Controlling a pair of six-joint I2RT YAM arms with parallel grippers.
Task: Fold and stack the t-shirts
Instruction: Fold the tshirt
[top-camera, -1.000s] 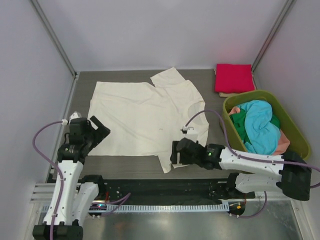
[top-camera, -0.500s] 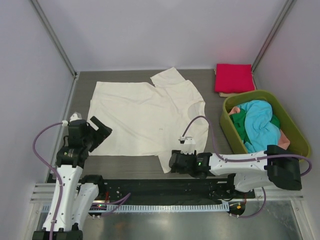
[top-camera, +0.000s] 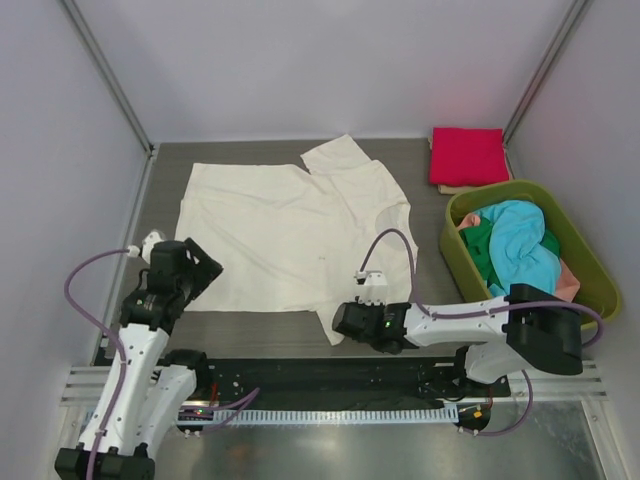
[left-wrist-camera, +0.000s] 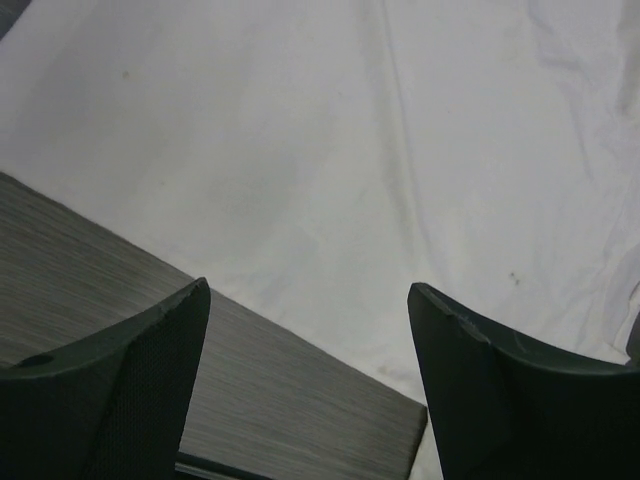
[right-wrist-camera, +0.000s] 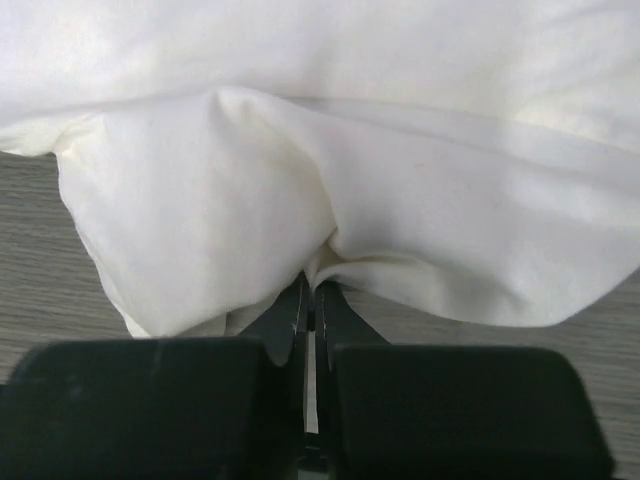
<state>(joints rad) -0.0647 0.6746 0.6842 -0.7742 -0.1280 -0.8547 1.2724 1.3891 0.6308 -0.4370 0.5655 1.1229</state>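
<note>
right gripper (right-wrist-camera: 312, 300): clamped tight on a small pinch of the cream-white t-shirt (top-camera: 290, 235), at the near sleeve edge; cloth puckered just ahead of the tips.
left gripper (left-wrist-camera: 310, 330): spread wide, gripping nothing; shirt hem running slantwise between the tips, bare table (left-wrist-camera: 60, 260) just short of them on the left.
risk, thin bite: only a narrow fold between the right jaws; likely to slip free if hauled fast or high.
risk, one-sided pull: with nothing yet in the left jaws, liable to drag and skew the whole shirt toward the right jaws instead of folding it cleanly.
risk, left miss: could close on table just short of the hem, or catch one layer only and leave the lower layer behind.
risk, bunching: pucker ahead of the right tips apt to carry into the fold as a lump.
cream-white t-shirt, look: soft, thin, matte; spread nearly flat beyond both pairs of jaws, with shallow creases and a few tiny dark specks.
magenta-red t-shirt (top-camera: 468, 156): folded square, far beyond the right jaws and off to their right, well apart.
basket (top-camera: 590, 270): well to the right of the right jaws; turquoise t-shirt (top-camera: 520, 250) heaped on top, green and salmon pink cloth beside it.
</note>
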